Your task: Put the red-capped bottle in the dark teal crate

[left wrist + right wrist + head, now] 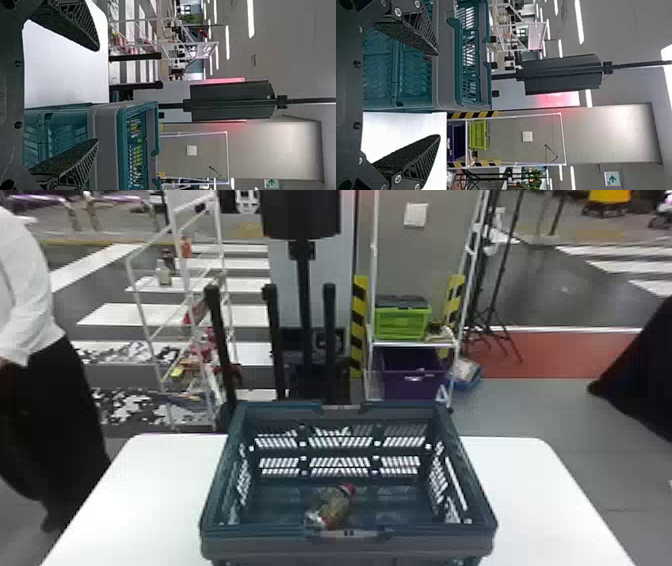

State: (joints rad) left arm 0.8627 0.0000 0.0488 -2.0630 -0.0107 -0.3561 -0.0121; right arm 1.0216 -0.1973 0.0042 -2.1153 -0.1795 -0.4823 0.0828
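Teal crate point(260, 544), see-through bottle point(334, 505), red cap point(348, 489)

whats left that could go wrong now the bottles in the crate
The red-capped bottle lies on its side inside the crate, with nothing bracing it all round, so it might roll if the crate is bumped.

The left gripper and right gripper are both open, each with one finger across the crate in its wrist view; a careless move could perhaps knock the crate.
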